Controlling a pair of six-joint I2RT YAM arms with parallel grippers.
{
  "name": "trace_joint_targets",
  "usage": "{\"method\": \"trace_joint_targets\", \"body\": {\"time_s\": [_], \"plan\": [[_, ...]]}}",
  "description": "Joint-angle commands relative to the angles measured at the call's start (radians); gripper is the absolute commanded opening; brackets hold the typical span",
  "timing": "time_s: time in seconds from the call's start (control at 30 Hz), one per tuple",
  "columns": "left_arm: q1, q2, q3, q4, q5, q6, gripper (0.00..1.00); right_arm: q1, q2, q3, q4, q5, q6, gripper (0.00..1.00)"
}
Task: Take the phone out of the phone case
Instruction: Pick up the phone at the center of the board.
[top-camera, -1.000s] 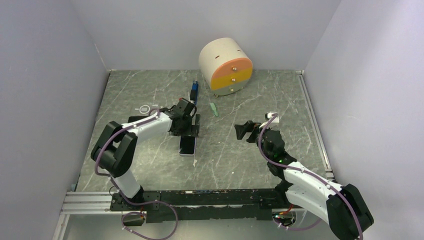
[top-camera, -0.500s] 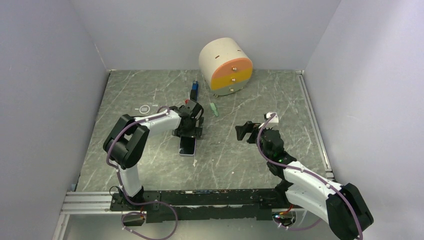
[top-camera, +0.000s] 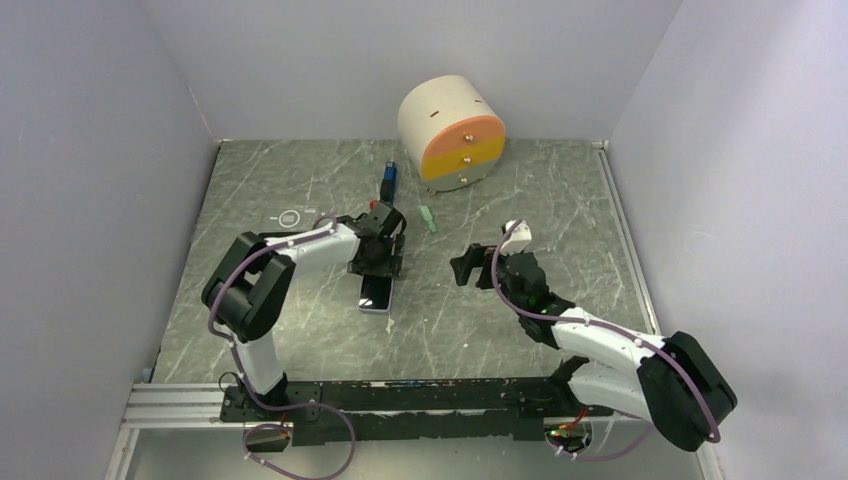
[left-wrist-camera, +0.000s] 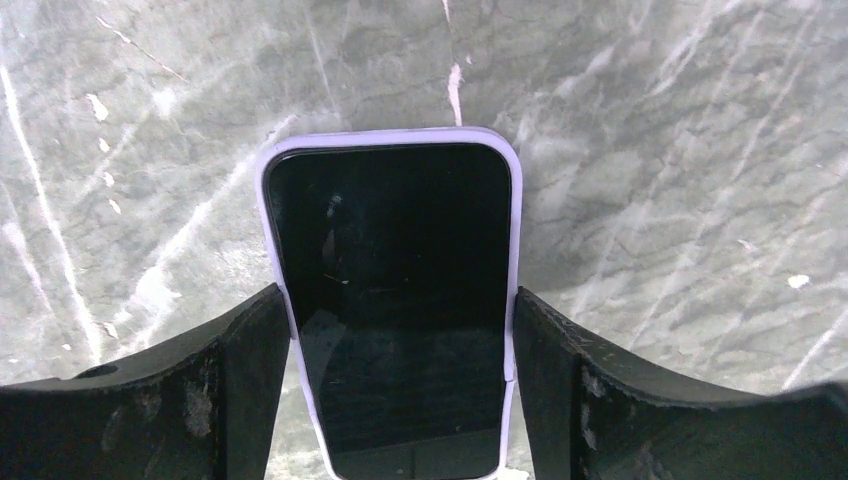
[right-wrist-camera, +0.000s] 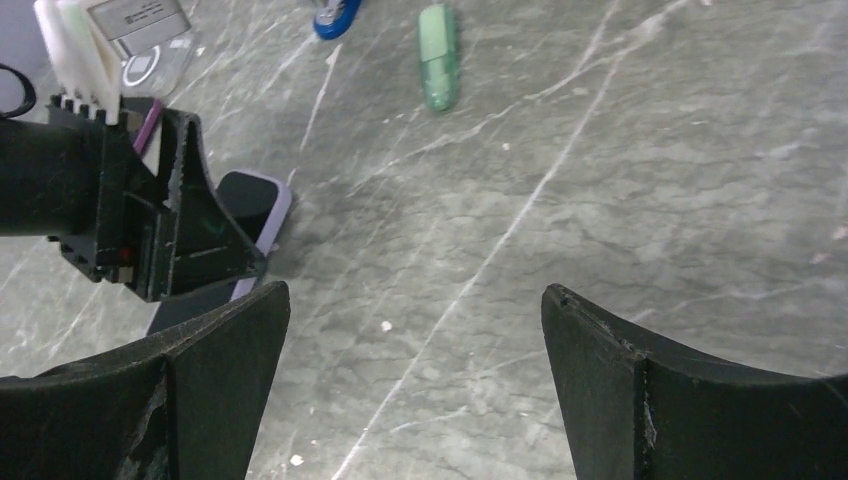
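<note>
Ok so since half a second ago the right arm has swung left: its gripper (top-camera: 464, 268) now sits closer to the middle of the table (top-camera: 560, 200), jaws spread wide and holding nothing. The left gripper (top-camera: 378, 262) hasn't really budged. It's down over the far end of the phone (top-camera: 377, 294), a finger on each long side, pressed against the lilac case (left-wrist-camera: 385, 135), so it's gripping it. The phone is still in the case, lying flat, screen up, left of center.

Room-wise, there's an open strip of marble between the two grippers and more on the near side of the phone toward the rail (top-camera: 400, 395). The phone is well away from every table edge. Behind it are a green pen (top-camera: 429, 218) and a blue thing (top-camera: 389, 181), both apart from it, and a drum (top-camera: 452, 132) with an orange and yellow face sits at the back wall.

The surface is grey-green marble with white veins, boxed in by plain pale walls (top-camera: 100, 150) on three sides.
</note>
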Motion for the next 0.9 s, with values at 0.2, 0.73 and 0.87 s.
{"method": "trace_joint_targets", "body": {"time_s": [0.2,0.73,0.87], "plan": [[-0.006,-0.194,-0.117,0.217,0.146,-0.159,0.33,0.114,0.102,0.046,0.181,-0.033,0.074,0.99],[0.022,-0.365,-0.249,0.445,0.243,-0.379,0.26,0.253,0.358,0.056,0.493,-0.133,0.091,0.99],[0.021,-0.400,-0.278,0.493,0.261,-0.413,0.25,0.271,0.400,0.080,0.519,-0.123,0.079,0.93]]}}
